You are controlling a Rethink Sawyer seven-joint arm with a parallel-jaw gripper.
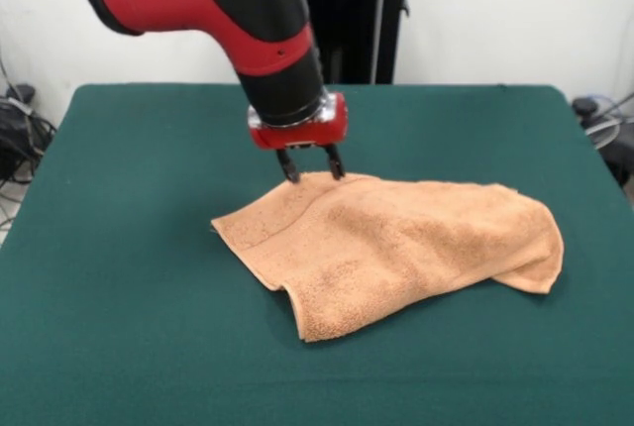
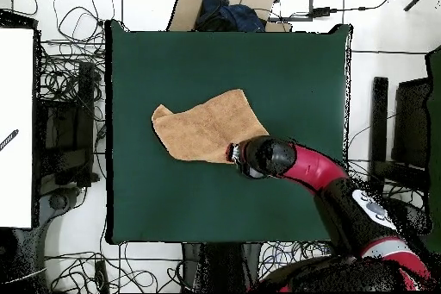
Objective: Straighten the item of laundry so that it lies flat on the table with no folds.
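The peach-orange towel lies crumpled on the dark green table, a little right of centre. Its right end is folded under and its near corner is curled. In the overhead view the towel lies left of the arm's end on the table. My gripper points down at the towel's far edge, near its far left part. Its two fingers stand apart, with the tips at the cloth's edge, and it looks open. In the overhead view the gripper is at the towel's lower right edge.
The red and black arm comes down from the upper left in front of the black pedestal. Cables and equipment lie on the floor round the table. A cardboard box stands beyond its near edge.
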